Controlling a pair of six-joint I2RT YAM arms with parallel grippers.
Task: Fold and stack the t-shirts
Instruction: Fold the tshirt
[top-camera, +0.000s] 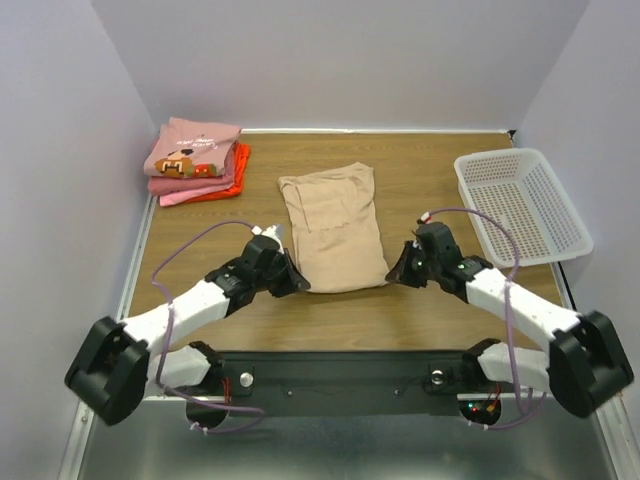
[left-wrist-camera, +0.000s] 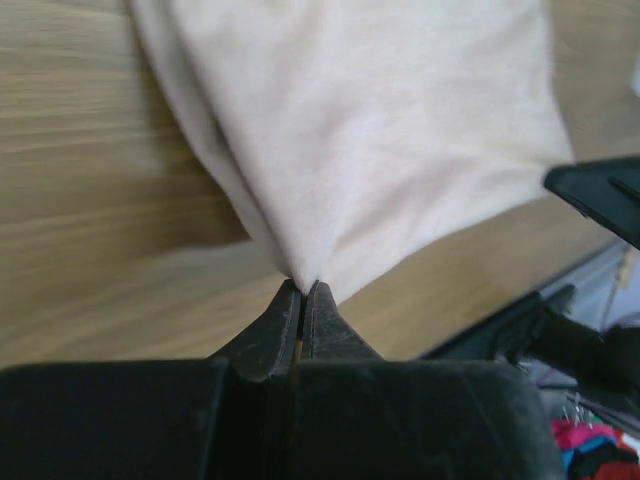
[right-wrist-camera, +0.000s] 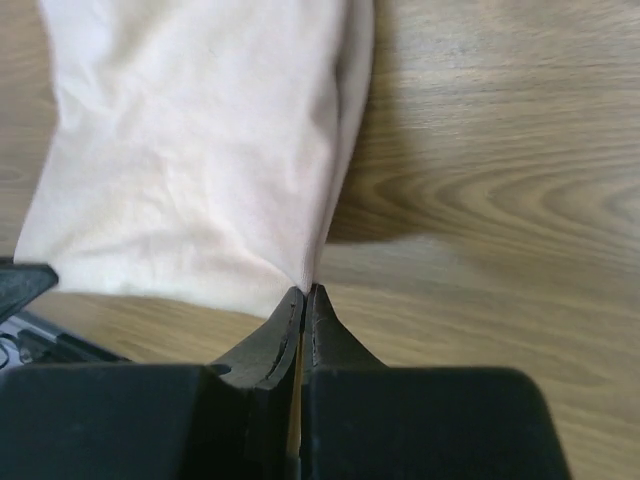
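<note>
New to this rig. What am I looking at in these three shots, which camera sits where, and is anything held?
Two robot arms are bolted at the near edge of a wooden table. The wide picture comes from a fixed camera above and behind them; the two close-ups come from a camera on each wrist, looking along its fingers. On the table lie a partly folded tan t-shirt in the middle, a stack of folded shirts at the far left and a white mesh basket at the right. The left gripper is shut on the tan shirt's near left corner, the right gripper on its near right corner.
</note>
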